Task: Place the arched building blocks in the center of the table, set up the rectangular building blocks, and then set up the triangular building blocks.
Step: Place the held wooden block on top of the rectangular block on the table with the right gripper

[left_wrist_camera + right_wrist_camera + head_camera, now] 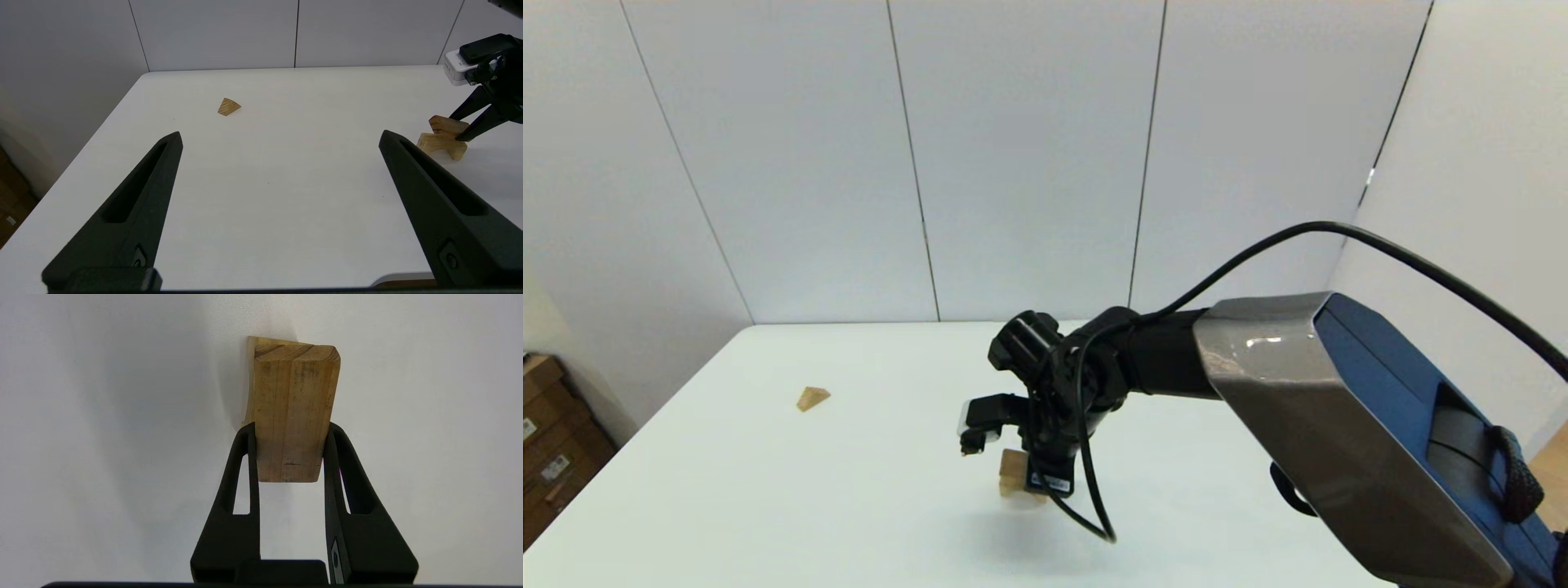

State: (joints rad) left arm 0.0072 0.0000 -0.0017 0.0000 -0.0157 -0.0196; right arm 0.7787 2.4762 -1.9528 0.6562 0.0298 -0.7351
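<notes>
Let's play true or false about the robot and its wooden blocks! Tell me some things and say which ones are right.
1. The right gripper has its jaws shut on the rectangular block. True.
2. The rectangular block sits on top of the arched block. True.
3. The triangular block is on top of the stack. False: it lies alone on the table, off to the robot's left.
4. The left gripper holds the triangular block. False: its jaws are open and empty, away from that block.
5. The arched block lies on its side. False: it stands on its two legs.
</notes>
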